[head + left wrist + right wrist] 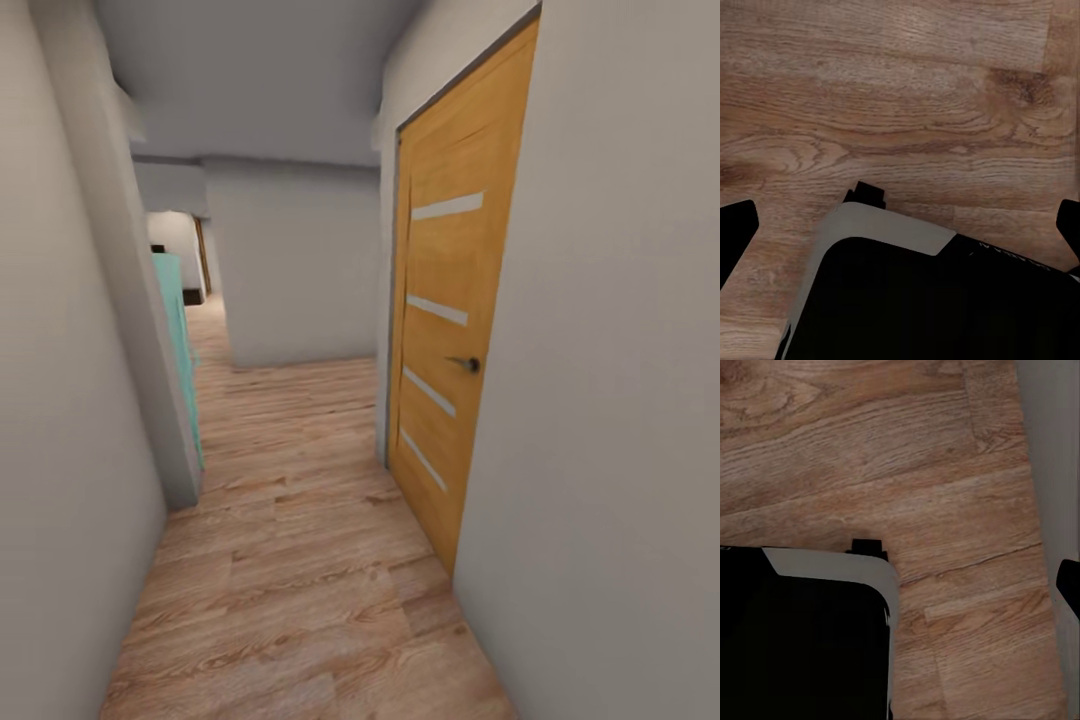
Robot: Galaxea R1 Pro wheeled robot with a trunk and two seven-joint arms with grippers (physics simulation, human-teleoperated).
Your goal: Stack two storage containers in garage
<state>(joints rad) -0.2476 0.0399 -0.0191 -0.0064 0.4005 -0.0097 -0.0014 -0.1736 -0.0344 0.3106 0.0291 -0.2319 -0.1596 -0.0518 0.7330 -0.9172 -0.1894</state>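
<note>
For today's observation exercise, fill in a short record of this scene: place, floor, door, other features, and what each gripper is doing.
place: narrow hallway with off-white walls
floor: light wood-plank floor
door: orange-brown wooden door with pale horizontal stripes, closed, on the right
other: turquoise panel by the left wall
left gripper: fingertips apart over planks, nothing between them
right gripper: one fingertip at frame edge, state unclear

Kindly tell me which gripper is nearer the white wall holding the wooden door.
Right. The right gripper hangs by the white wall's foot; the left gripper hangs over wood floor on the base's far side.
</note>
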